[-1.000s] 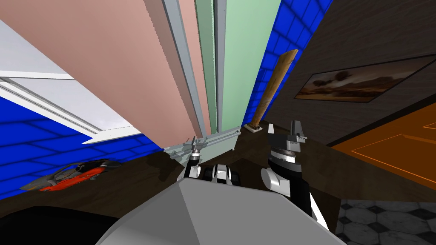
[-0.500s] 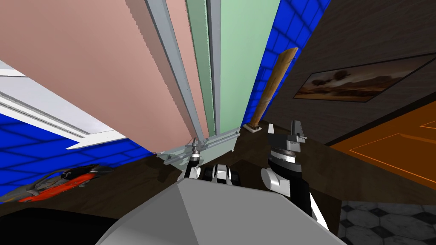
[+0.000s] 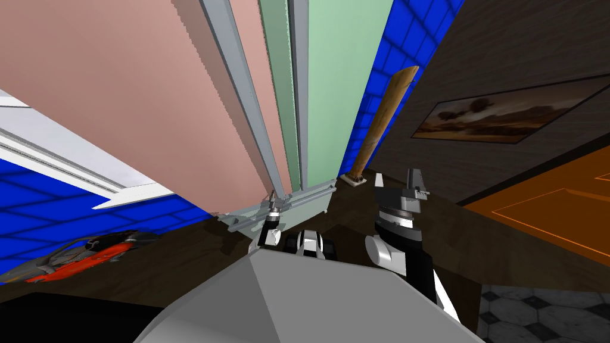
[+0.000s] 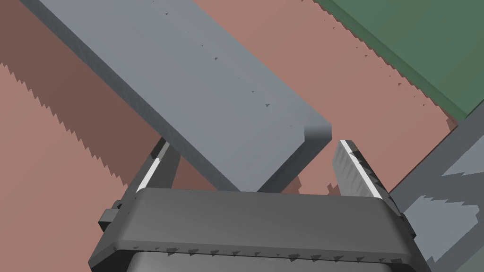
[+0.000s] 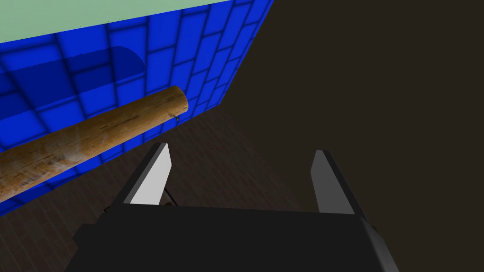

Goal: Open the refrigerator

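Observation:
The refrigerator fills the upper head view, with a pink door (image 3: 149, 89) on the left and a pale green door (image 3: 333, 89) on the right. A long grey handle (image 3: 238, 89) runs down the pink door's inner edge. My left gripper (image 3: 273, 199) is at that handle's lower end. In the left wrist view the grey handle (image 4: 212, 94) passes between the open fingers of the left gripper (image 4: 253, 146), with a small gap to one finger (image 4: 354, 170). My right gripper (image 3: 415, 178) hangs open and holds nothing (image 5: 241, 148), to the right of the green door.
A wooden bat (image 3: 384, 119) leans against the blue tiled wall (image 3: 405, 36) right of the refrigerator, close to the right gripper (image 5: 85, 137). A red toy car (image 3: 83, 259) lies on the dark floor at left. An orange panel (image 3: 548, 202) and a framed picture (image 3: 494, 116) stand at right.
The left half of the head view, including the pink door's edge, white ledge and red car, has slid slightly left. My left gripper stays at the handle's lower end. The right arm is still.

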Controlling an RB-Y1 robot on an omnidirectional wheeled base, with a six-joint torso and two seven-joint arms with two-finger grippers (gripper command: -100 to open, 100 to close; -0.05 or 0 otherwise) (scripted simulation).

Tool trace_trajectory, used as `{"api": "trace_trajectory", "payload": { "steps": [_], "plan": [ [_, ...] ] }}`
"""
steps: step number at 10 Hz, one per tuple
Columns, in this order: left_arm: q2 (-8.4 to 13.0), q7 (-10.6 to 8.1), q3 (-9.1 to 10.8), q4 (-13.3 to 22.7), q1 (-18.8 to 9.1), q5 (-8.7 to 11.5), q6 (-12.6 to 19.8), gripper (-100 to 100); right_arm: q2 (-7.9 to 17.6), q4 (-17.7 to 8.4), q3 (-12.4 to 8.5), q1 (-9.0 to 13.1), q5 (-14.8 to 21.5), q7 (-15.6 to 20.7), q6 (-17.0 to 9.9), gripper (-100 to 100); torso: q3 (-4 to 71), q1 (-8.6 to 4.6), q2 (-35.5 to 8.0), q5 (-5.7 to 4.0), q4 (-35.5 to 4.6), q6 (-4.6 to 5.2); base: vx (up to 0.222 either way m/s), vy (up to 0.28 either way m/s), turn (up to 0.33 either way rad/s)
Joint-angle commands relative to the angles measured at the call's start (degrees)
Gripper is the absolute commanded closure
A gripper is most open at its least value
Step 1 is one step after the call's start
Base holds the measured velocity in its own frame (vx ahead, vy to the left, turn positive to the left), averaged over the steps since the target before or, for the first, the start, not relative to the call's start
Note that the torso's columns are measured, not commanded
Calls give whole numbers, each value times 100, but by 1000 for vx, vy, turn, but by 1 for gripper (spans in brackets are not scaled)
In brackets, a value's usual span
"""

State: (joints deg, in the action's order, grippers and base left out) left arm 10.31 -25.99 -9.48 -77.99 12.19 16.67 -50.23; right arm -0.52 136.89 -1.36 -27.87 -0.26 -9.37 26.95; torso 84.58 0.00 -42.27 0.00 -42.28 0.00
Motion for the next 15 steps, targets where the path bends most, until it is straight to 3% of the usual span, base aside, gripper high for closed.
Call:
{"api": "trace_trajectory", "payload": {
  "steps": [1,3,4,5,12,13,14,15],
  "plan": [
    [-19,-13,-36,114,63,-24,-167,100,0,0,0,0,0,0,0,0,2,2,3,0,0,2,-5,11,-5],
    [-42,-22,-77,233,138,-51,-357,100,0,0,0,0,0,0,0,0,-2,2,6,15,20,6,-17,18,-21],
    [-22,-20,-41,107,113,-35,-284,100,0,0,0,0,0,0,0,0,0,2,10,18,25,5,-16,6,5],
    [130,-167,-231,-22,173,-101,-255,100,0,0,0,0,0,0,0,0,8,1,19,7,12,5,-131,79,-126],
    [749,-759,-958,-555,351,-350,-47,100,1,-1,-1,3,0,0,-1,0,-14,-14,-27,-7,-16,2,-219,127,-158],
    [717,-707,-892,-518,373,-323,-35,100,1,-1,-1,2,0,0,-1,0,-8,-25,-16,-12,-18,1,-104,43,-24],
    [713,-511,-963,-251,133,-48,-68,100,0,-1,0,1,0,0,-1,0,17,-31,28,-17,-15,-2,-163,134,-326],
    [713,-511,-963,-251,133,-31,-68,100,1,-1,0,3,0,0,-1,0,19,7,27,-5,-9,20,-175,171,-386]
  ]
}}
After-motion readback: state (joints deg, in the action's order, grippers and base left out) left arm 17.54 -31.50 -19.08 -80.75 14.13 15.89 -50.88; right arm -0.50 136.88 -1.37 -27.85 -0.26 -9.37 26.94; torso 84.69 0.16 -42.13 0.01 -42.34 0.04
